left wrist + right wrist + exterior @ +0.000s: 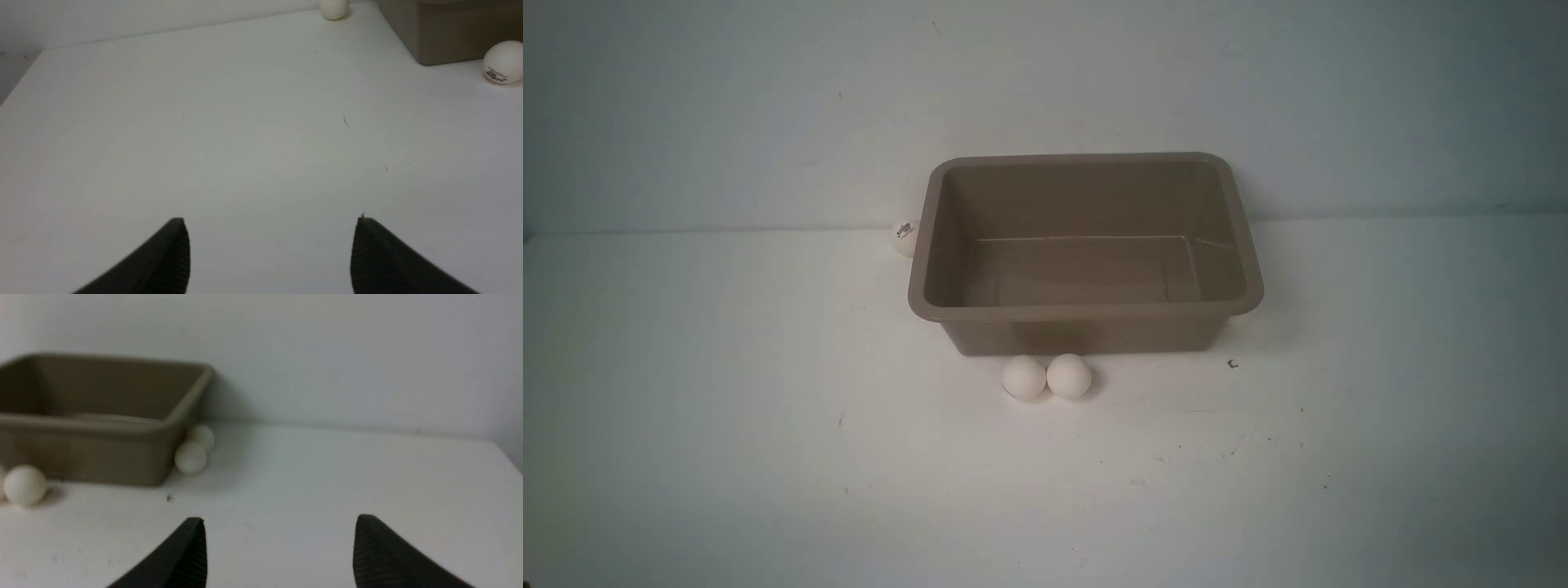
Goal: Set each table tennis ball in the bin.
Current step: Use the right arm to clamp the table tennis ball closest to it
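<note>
There are five table tennis balls in all. The front view shows three: one ball (903, 237) at the left side of the bin (1086, 310) and two balls (1023, 377) (1068, 376) touching each other at its near wall. The right wrist view adds two more balls (190, 457) (202, 437) at its right side. There is one bin. There are two grippers, the left gripper (269, 220) and the right gripper (278, 518).

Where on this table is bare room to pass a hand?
Bare: the table left of the bin, nearer than the corner ball, and all the near strip. Crowded: the bin's front wall, with a ball pair, and its right wall, with two more balls.
</note>
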